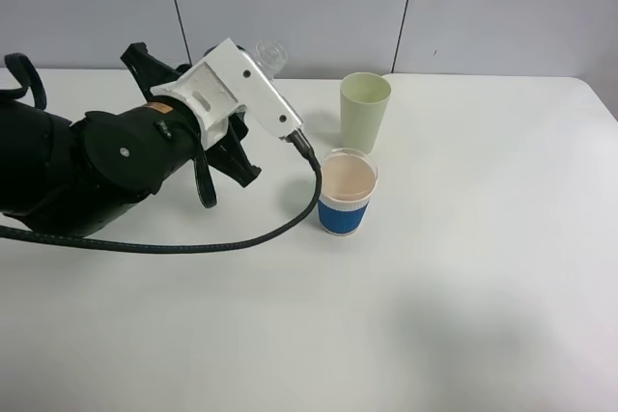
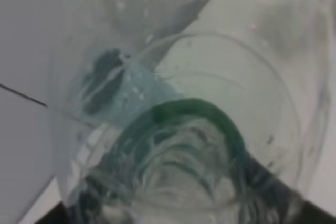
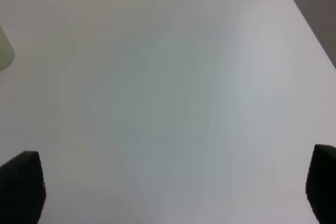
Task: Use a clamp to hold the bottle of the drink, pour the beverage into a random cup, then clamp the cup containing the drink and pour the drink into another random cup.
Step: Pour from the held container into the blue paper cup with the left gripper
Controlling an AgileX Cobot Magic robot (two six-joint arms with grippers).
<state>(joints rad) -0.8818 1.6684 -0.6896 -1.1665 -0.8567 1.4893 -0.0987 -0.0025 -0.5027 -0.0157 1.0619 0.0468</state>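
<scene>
The left gripper [image 1: 234, 150] is mostly hidden under its white camera block. Its jaws seem to be closed on the bottle [image 2: 173, 103], but the fingers cannot be seen well. In the left wrist view the clear bottle fills almost the whole picture, very close and blurry, with a green ring showing through it. From the high view only a small round bit of the bottle pokes out behind the white block, up above the table [image 1: 463, 315].

The right gripper [image 3: 172, 188] has its jaws wide open. Two dark fingertips [image 3: 22, 184] sit far apart, with only bare table between them. It holds nothing.

To the right of the left gripper stands the blue cup [image 1: 343, 215]. It is upright and has a pale pink-brown drink [image 1: 347, 177] inside. The green cup [image 1: 365, 108] stands upright just behind it, very close. A black cable [image 1: 241, 238] hangs from the white block and bends down across the table right beside the blue cup. The big black left arm [image 1: 87, 171] lies low over the left side of the table.
</scene>
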